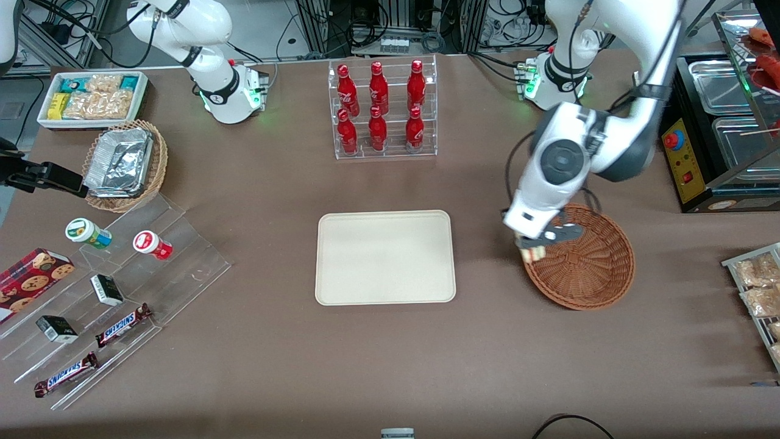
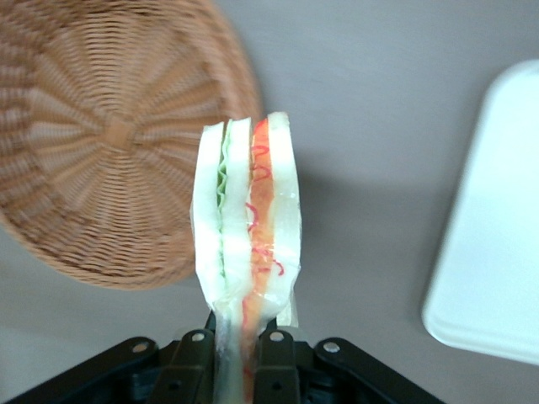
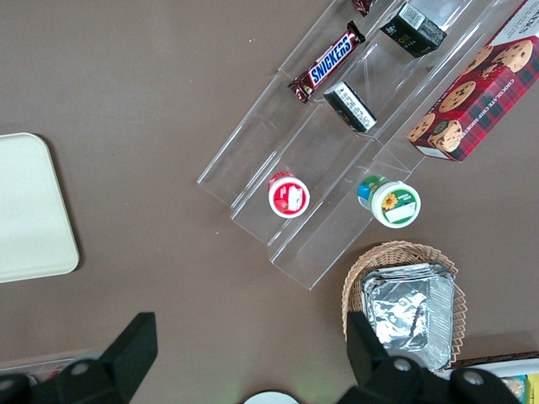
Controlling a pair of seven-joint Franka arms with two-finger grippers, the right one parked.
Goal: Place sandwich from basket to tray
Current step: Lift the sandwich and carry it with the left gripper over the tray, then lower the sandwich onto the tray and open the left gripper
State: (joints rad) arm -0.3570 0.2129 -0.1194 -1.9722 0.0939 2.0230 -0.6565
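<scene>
The gripper (image 1: 531, 249) hangs above the basket's (image 1: 594, 274) rim nearest the tray (image 1: 385, 256), its fingers (image 2: 192, 364) clamped on the sandwich (image 2: 247, 225), lifted clear of the counter (image 1: 390, 366), toward the working arm's end.

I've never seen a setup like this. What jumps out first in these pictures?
Most striking is the gripper, shut on a sandwich and holding it over the rim of the reddish-brown basket. Beside the basket, mid-table, lies a bare cream tray. Farther from the front camera, a clear rack holds six red bottles.
</scene>
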